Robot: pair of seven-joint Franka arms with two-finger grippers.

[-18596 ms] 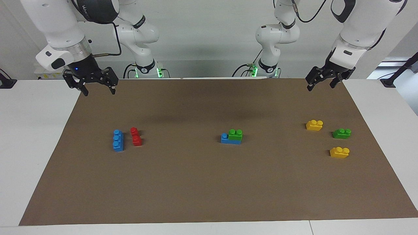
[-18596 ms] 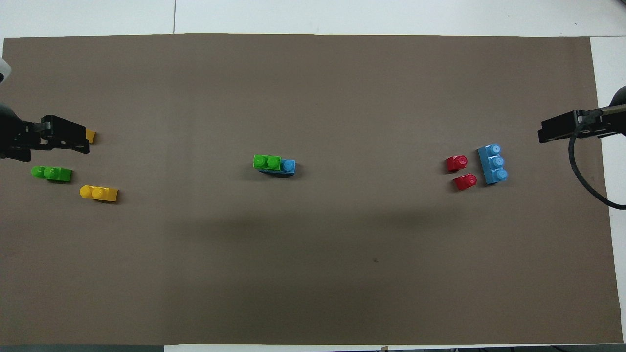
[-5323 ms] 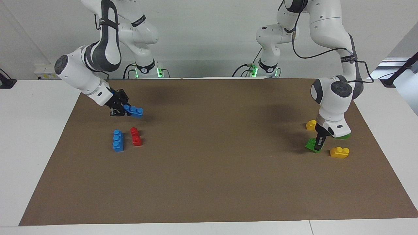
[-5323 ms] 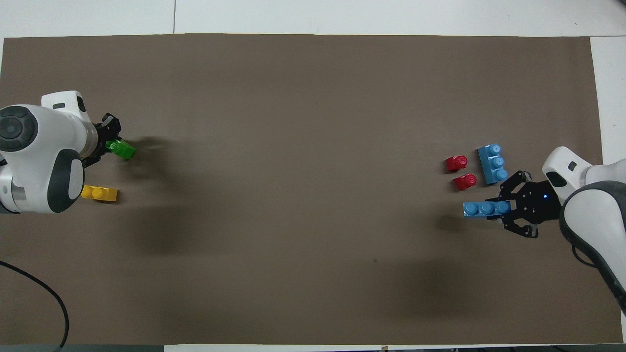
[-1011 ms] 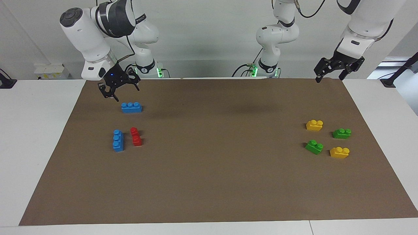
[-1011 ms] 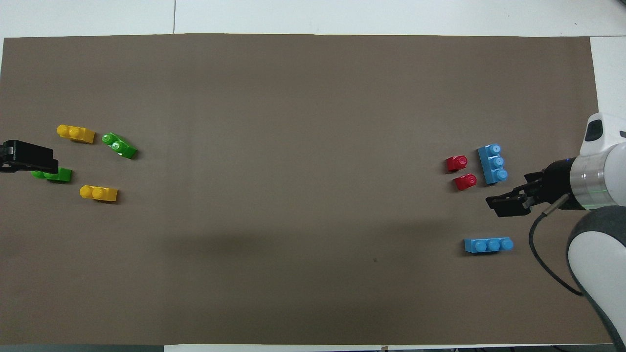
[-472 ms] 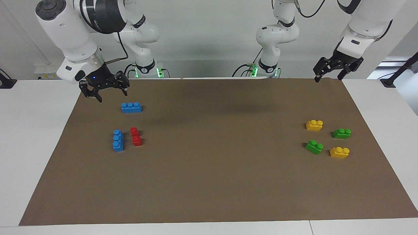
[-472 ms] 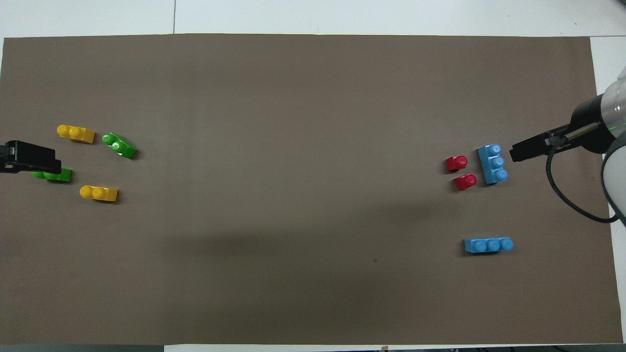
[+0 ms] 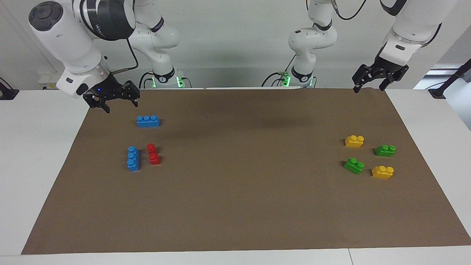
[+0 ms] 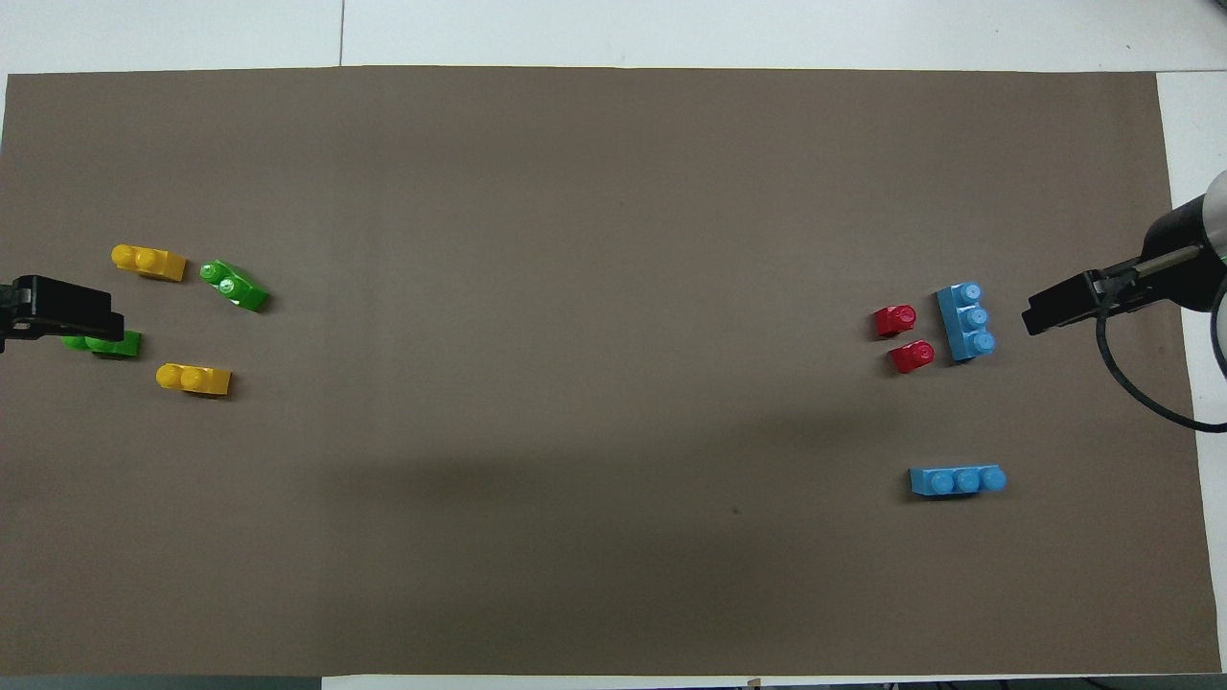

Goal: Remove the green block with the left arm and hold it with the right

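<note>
A brown mat covers the white table (image 9: 44, 154). The green block (image 9: 354, 165) lies tilted on it at the left arm's end, between two yellow bricks. The left end effector (image 9: 368, 87) hangs spread and empty above the mat's edge; the right end effector (image 9: 121, 106) likewise, near a blue three-stud brick (image 9: 148, 121).

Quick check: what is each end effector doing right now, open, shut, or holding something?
Left end effector: open, empty, raised over the mat's edge nearest its base.
Right end effector: open, empty, raised over the mat's edge near the blue brick.
</note>
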